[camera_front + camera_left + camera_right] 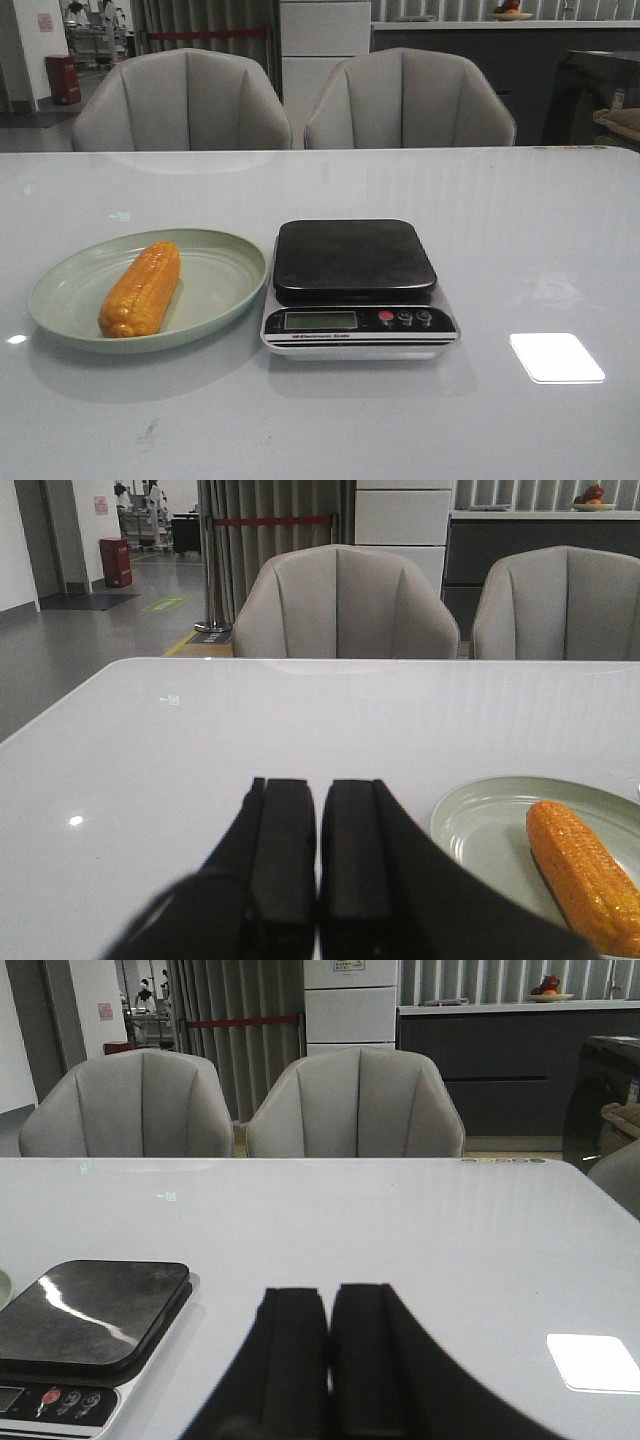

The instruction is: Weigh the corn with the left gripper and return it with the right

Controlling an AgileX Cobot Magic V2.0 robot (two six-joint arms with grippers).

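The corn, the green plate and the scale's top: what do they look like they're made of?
The corn looks like molded plastic: uniform orange, faint sheen, very regular kernel rows; it could be real. The green plate seems matte plastic or melamine, pale and softly shaded. The scale has a dark, glossy platform, perhaps glass or polished metal, mirroring ceiling light, on a silvery base.

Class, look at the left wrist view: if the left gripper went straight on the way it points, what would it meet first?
Probably nothing but bare table: the slightly open left gripper points past the plate with the corn, which lie off to one side. Its height is unclear.
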